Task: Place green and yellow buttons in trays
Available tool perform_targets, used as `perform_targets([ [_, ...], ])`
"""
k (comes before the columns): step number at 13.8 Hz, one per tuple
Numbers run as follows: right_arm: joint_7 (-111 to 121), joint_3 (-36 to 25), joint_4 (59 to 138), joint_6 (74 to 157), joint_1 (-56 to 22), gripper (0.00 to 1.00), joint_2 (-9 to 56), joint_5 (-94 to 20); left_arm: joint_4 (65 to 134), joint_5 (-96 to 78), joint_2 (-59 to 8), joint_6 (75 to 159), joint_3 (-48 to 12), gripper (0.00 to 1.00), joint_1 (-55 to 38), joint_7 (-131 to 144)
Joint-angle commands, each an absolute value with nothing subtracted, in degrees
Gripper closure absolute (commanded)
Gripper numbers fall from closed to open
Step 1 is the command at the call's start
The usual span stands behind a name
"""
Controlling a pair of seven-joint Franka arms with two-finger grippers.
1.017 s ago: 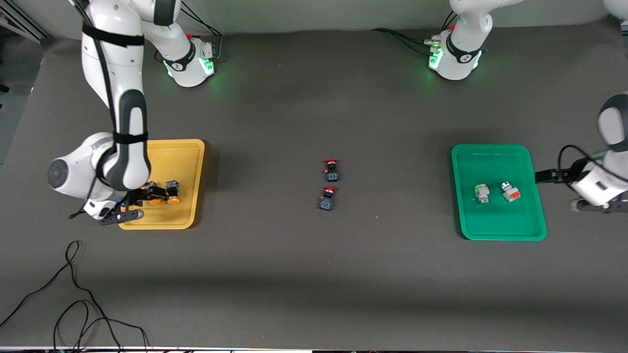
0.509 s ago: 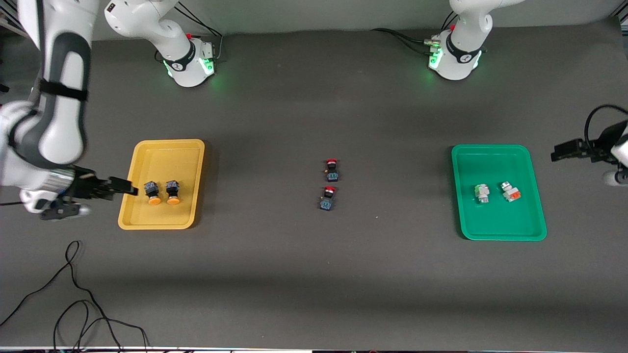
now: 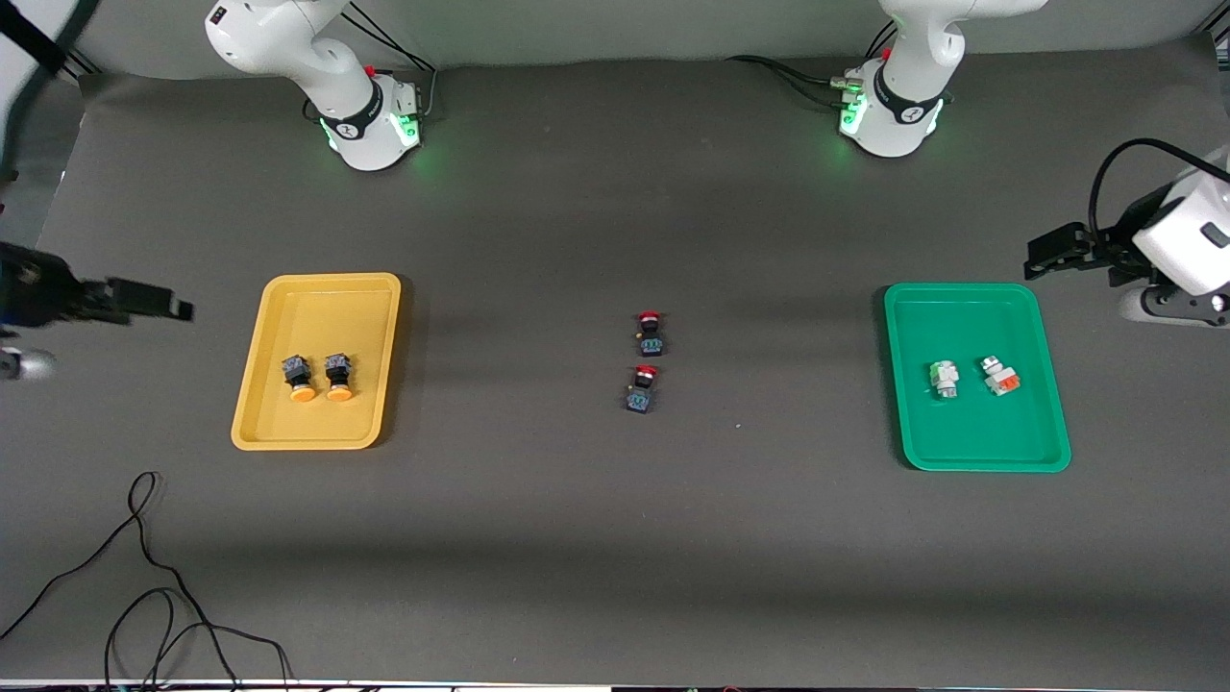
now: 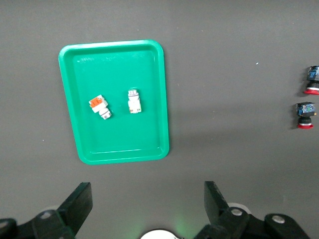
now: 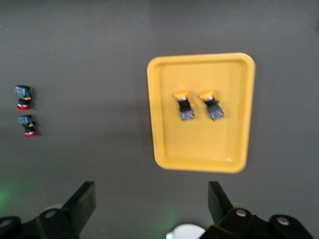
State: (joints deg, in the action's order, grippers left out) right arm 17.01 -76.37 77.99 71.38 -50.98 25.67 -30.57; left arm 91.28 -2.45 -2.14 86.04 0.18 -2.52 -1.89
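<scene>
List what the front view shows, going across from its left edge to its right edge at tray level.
Right gripper → shallow yellow plastic tray, two orange-capped dark buttons inside → two red-capped dark switches → shallow green plastic tray, two white-grey buttons inside → left gripper.

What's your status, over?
Left pincer and right pincer open, empty. Yellow buttons in yellow tray, white ones in green tray. No obstruction.

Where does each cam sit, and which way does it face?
Front: high across the table, facing both bases; both arms drawn out to the table ends.
Left wrist: looks down on green tray; open left gripper fingers show.
Right wrist: looks down on yellow tray; open right gripper fingers show.
Shared: both wrist views catch the red-capped switches.
</scene>
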Motion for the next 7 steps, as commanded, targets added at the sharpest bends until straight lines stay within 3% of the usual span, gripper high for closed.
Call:
perform_targets([
  [1,15.6,-78.2,72.8,67.7,-50.9,0.00,26.4,-26.2,88.7,-2.7,-2.1,83.5,1.8,0.00,-4.1,-0.4],
  [7,15.7,-77.8,73.1,67.6,-51.5,0.00,26.9,-23.6,92.1,-2.2,1.0,85.0,1.6,0.00,-4.1,-1.3],
])
